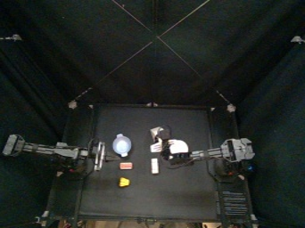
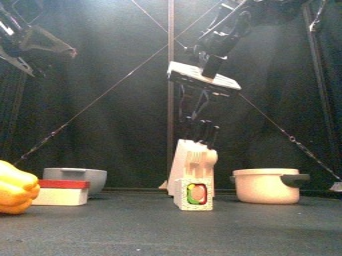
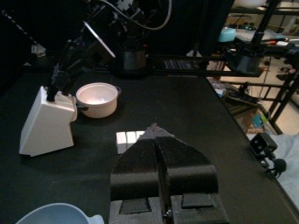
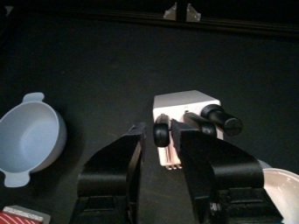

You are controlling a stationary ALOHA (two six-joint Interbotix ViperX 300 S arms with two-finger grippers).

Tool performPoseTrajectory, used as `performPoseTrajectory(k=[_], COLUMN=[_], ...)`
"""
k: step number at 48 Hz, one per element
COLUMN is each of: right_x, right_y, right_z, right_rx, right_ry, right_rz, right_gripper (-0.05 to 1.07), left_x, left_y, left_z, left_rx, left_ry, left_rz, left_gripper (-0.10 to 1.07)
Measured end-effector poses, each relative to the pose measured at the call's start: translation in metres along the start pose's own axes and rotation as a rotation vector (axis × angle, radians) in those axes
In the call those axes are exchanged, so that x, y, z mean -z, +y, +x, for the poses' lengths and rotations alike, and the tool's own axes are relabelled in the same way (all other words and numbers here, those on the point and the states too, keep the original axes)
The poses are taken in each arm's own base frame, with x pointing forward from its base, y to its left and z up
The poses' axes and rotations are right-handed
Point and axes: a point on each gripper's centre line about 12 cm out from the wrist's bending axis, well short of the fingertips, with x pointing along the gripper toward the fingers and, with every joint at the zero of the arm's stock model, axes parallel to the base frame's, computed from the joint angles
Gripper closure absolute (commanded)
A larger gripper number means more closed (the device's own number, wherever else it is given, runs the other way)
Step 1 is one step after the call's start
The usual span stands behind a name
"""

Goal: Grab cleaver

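1. My left pincer rests at the bench's 9 o'clock edge. Its jaws are pressed together and hold nothing.
2. A yellow pepper lies toward 7 o'clock. A red-and-white block sits just beside it, nearer the middle, and a pale bowl stands at about 10 o'clock.
3. A white box lies near the bench's centre.
4. At 12 o'clock from that box stands the white knife block, with dark handles showing at its top.
5. The pale blocky thing above that block is part of my right arm.
6. My right pincer reaches in from 3 o'clock, pointing down onto the block's top. It is partly open, and its jaws look to be at the dark handles.
7. A white pot sits at 2 o'clock, just beside the block.
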Motion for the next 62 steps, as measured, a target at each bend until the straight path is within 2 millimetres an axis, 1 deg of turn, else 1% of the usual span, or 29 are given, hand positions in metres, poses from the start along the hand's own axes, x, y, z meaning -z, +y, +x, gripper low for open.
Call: performPoseTrajectory(k=[9,29,62], right_x=[-0.002,-0.009,-0.010], right_y=[-0.005,-0.003,-0.003], right_z=[0.006,0.013,0.014], right_rx=[0.023,-0.009,-0.011], right_ry=[0.034,0.043,0.045], right_rz=[-0.027,-0.004,-0.003], right_gripper=[0.34,0.34,0.34], left_x=[0.000,0.000,0.000], left_y=[0.000,0.000,0.000], left_z=[0.000,0.000,0.000], left_rx=[0.000,0.000,0.000], left_ry=[0.000,0.000,0.000], left_rz=[0.000,0.000,0.000], left_gripper=[1.00,1.00,1.00])
